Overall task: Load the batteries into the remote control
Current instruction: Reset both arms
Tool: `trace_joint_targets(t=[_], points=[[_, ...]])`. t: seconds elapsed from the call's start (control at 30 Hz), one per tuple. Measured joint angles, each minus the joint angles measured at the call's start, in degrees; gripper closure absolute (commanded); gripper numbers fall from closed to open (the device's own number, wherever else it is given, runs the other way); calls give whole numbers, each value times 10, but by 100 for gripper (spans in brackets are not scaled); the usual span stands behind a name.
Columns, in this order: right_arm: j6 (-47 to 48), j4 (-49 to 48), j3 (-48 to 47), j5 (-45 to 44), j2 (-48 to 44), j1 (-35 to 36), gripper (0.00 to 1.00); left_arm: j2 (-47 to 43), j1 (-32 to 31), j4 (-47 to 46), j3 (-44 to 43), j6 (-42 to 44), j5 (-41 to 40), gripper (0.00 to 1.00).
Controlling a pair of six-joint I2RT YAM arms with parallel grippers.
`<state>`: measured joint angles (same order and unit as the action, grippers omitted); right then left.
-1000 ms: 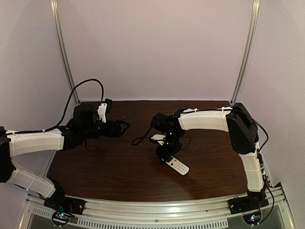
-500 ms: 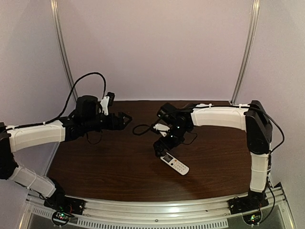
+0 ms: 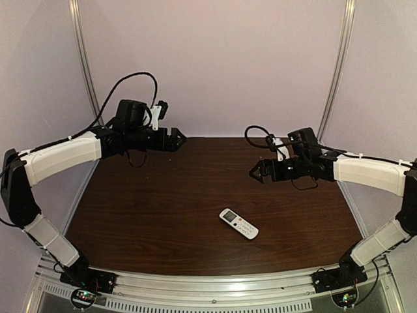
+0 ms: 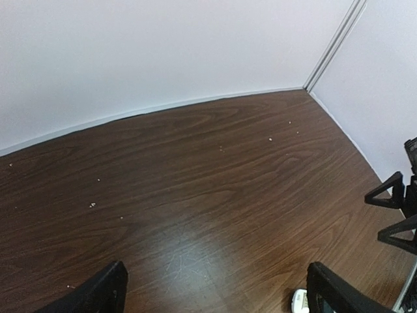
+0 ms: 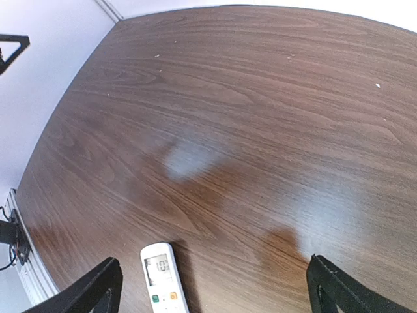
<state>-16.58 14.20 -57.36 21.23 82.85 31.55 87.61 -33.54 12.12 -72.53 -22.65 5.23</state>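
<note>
**Remote lies face up, nearer the right arm, with both pincers empty**

The remote control (image 3: 238, 223) rests flat on the table (image 3: 150, 215), a little toward the near edge and right of centre. Its grey screen and buttons face up, so the plain back with the battery recess is against the wood. Seen from above, its long axis runs on a slant. The screen end points toward the far left and the button end toward the near right.

The right pincer (image 3: 258, 172) hangs above the table with its fingers spread wide and nothing between them. The remote is on its near side and slightly to its left, close by but not touching. In the right wrist view the remote sits low between the two fingers, screen end uppermost.

The left pincer (image 3: 177, 138) is also spread and empty. It is raised at the far left of the table, well apart from the remote. Its wrist camera catches only one white corner at the bottom edge.

The right arm is therefore the nearer one. A grasp would probably mean coming down and back toward the near edge, then closing across the narrow width.

The batteries are not visible in any view. Whether they are already inside the remote cannot be told.
</note>
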Motion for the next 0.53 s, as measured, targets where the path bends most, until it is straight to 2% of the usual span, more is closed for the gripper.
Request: trace_joint_targets(t=[0.27, 0.53], points=[[-32, -110, 159, 11, -88, -53, 0, 78, 2, 13, 21, 4, 30, 2], [-47, -174, 236, 16, -96, -68, 0, 89, 2, 9, 78, -12, 37, 2]])
